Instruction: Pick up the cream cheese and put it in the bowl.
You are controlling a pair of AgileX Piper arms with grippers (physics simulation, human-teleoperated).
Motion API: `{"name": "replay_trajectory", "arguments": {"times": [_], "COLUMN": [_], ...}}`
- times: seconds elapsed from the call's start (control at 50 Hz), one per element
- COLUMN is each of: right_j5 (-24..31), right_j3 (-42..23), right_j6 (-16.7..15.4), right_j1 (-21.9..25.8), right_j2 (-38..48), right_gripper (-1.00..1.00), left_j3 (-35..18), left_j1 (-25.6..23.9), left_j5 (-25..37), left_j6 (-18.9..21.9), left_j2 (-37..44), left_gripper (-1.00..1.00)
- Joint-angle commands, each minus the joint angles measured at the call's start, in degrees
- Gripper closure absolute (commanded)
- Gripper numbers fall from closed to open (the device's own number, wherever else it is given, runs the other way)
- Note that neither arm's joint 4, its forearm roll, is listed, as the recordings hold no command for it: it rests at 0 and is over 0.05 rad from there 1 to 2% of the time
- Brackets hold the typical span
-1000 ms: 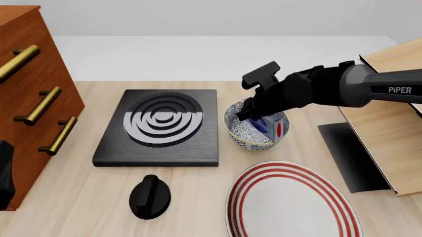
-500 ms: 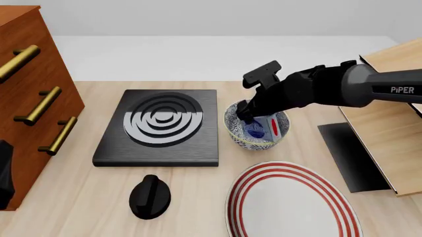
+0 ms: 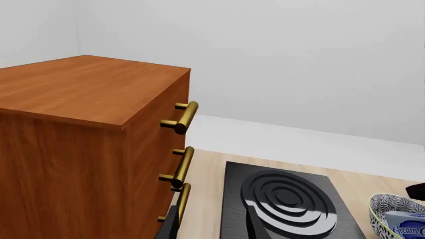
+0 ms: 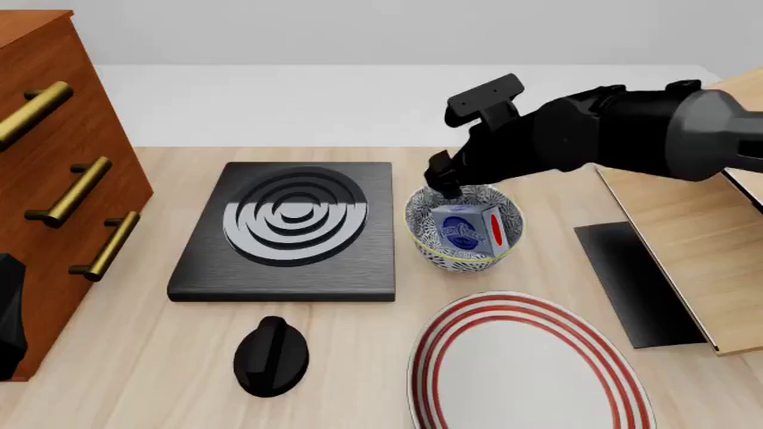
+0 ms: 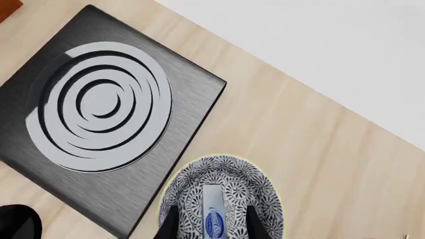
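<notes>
The cream cheese (image 4: 469, 229), a pale grey-blue box with a blue oval logo and a red end, lies tilted inside the patterned bowl (image 4: 431, 247). My right gripper (image 4: 445, 185) is open and empty, hovering just above the bowl's far rim. In the right wrist view its fingers (image 5: 167, 225) stand apart on either side of the box (image 5: 215, 219) in the bowl (image 5: 256, 185) below. My left gripper (image 3: 212, 230) is open and empty near the cabinet at the far left. The bowl (image 3: 383, 209) and box (image 3: 406, 227) show at the edge of the left wrist view.
A black burner plate (image 4: 286, 228) lies left of the bowl, with a black knob (image 4: 271, 356) in front of it. A red-striped plate (image 4: 524, 371) is at the front. A wooden cabinet with brass handles (image 4: 54, 170) stands left. A wooden rack (image 4: 698, 232) and dark slab (image 4: 632, 281) are right.
My right gripper has let go of the cream cheese and risen out of the bowl, up and back. The box has settled tilted in the bowl. The left arm has not moved.
</notes>
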Motion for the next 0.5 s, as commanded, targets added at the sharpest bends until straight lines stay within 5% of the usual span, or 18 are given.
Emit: {"name": "replay_trajectory", "arguments": {"times": [0.02, 0.26, 0.42, 0.5], "right_j5": [4.39, 7.08, 3.64, 2.63], "right_j3": [-2.62, -2.2, 5.03, 7.95], "right_j6": [2.82, 5.03, 4.04, 6.1], "right_j1": [0.94, 1.78, 1.55, 1.57], "right_j2": [-7.93, -17.6, -25.28, -29.08], "right_gripper": [-1.0, -1.0, -1.0, -1.0], "left_j3": [-0.07, 0.0, -0.05, -0.06], "left_j1": [-0.27, -0.28, -0.15, -0.22], "left_j5": [0.06, 0.01, 0.02, 0.03], "left_j6": [-0.07, -0.39, -0.48, -0.53], "left_j2": [0.0, 0.0, 0.0, 0.0], "left_gripper": [-1.0, -1.0, -1.0, -1.0]}}
